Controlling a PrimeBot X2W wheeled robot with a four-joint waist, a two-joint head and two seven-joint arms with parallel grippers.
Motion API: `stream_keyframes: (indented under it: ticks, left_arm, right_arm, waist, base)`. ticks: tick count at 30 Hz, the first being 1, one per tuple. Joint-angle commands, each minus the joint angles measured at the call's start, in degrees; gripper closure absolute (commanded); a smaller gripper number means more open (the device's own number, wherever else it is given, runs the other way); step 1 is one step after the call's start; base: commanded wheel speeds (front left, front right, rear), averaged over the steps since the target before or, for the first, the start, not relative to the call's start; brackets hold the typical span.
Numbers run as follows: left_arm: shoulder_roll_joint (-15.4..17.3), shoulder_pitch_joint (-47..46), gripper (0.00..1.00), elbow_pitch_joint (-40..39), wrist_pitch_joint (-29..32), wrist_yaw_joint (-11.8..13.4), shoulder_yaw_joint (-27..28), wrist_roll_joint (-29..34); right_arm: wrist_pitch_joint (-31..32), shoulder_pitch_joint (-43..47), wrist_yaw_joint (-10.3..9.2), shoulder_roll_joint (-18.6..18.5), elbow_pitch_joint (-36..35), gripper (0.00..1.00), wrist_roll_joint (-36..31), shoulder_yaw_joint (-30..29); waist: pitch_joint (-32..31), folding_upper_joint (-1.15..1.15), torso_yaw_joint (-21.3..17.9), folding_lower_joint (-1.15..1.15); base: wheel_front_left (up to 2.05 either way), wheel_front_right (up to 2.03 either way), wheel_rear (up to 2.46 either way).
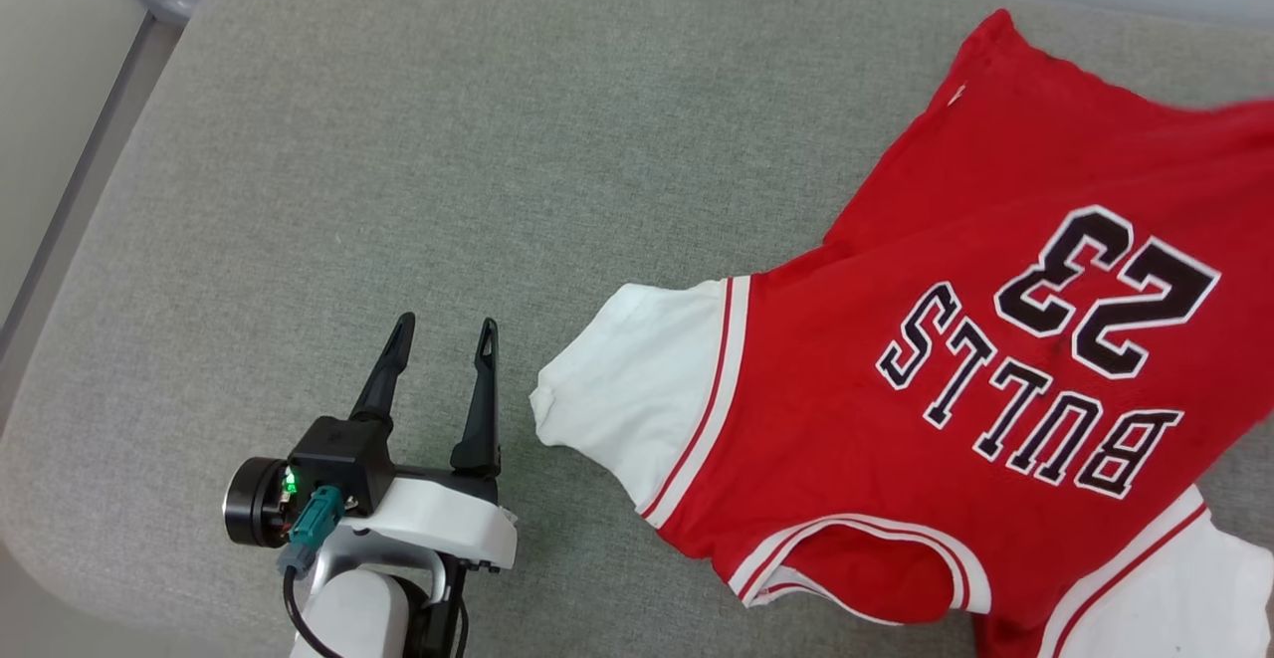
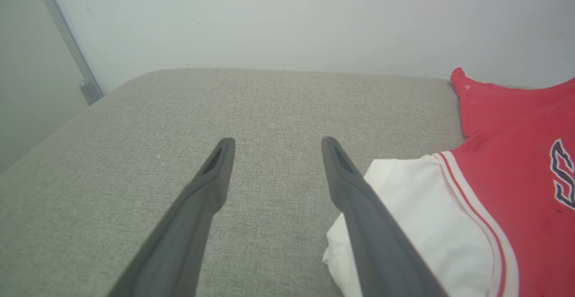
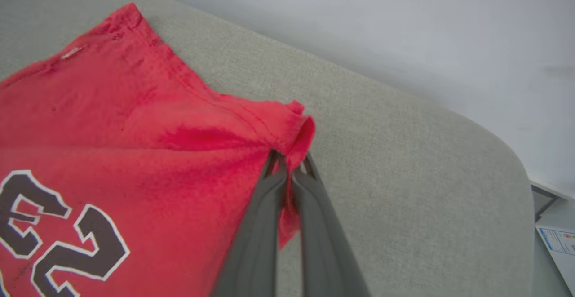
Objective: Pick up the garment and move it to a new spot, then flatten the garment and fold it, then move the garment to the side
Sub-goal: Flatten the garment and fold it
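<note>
Now, shirt location: the red shirt lies chest-up on the grey cushion, over its right half, collar towards the robot, print reading upside down in the head view.
Lie: not flat; the body is skewed and creased, with one hem corner pointing to the far edge.
Left gripper: fingers spread wide, empty, low over bare cushion just beside the near white sleeve; not touching it as far as I can tell.
Right gripper: fingers pressed together on a bunched fold of the red hem edge, cloth puckered at the tips.
Handling (judged): light, soft, limp knit. It should drape and bunch when lifted and drag on the cushion weave. Not fragile and not slippery, but thin, so a pinch needs a full fold of cloth.
Where to hold (judged): hem corners or shoulder seams, two at a time, so it hangs open. The free hem corner would suit the left gripper.
Count: one shirt, two white sleeves, two grippers, one cushion.
</note>
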Motion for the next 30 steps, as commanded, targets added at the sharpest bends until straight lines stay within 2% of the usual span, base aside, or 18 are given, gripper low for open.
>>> stream_keyframes:
  ticks: [1,7,12,13,14,15,21,30]
  left_arm:
    - [-0.07,-0.69,0.00,0.01,-0.14,0.17,-0.14,-0.17]
    - [-0.06,-1.60,0.00,0.46,-0.14,0.46,-0.94,-0.74]
    - [-0.08,-1.57,0.00,0.98,-0.14,0.59,-0.44,-0.08]
    - [-0.08,-1.39,0.00,1.12,-0.14,0.44,-0.15,0.13]
    - [-0.06,-1.27,0.00,1.31,-0.14,0.26,0.18,0.22]
    - [-0.05,-1.22,0.00,1.42,-0.14,0.10,0.55,0.33]
    - [1.01,-0.59,0.00,1.15,-0.14,-1.32,2.98,1.17]
    - [5.52,-3.21,0.00,2.65,-0.14,-4.28,4.52,2.02]
  right_arm:
    - [0.65,1.29,-0.08,0.63,1.59,1.00,-0.58,0.01]
    - [4.97,6.33,-0.08,3.90,11.46,1.00,-1.91,0.97]
    - [3.29,8.46,-0.06,6.20,12.88,1.00,-0.31,-0.29]
    - [2.20,8.35,-0.06,6.29,12.71,0.76,-0.20,-0.74]
    - [0.92,8.30,-0.06,6.33,12.44,0.44,0.00,-1.18]
    - [-0.46,8.42,-0.06,6.63,11.65,0.00,0.47,-1.65]
    - [-13.18,9.60,-0.08,5.19,5.49,0.00,-3.57,-1.54]
    - [-31.05,13.80,-0.08,9.18,-0.26,0.00,-9.48,-7.58]
  waist:
    - [0.54,0.00,0.31,0.00]
    - [1.64,0.00,1.14,0.00]
    - [0.85,0.00,0.42,0.00]
    - [0.42,0.00,0.10,0.00]
    - [-0.03,0.00,-0.19,0.00]
    - [-0.58,0.00,-0.57,0.00]
    - [-3.91,0.00,-3.45,0.00]
    - [-8.19,0.00,-7.16,0.00]
  base:
    - [0.00,0.00,0.00]
    - [0.00,0.00,0.00]
    - [0.00,0.00,0.00]
    - [0.00,0.00,0.00]
    - [0.00,0.00,0.00]
    - [0.00,0.00,0.00]
    - [0.00,0.00,0.00]
    - [0.00,0.00,0.00]
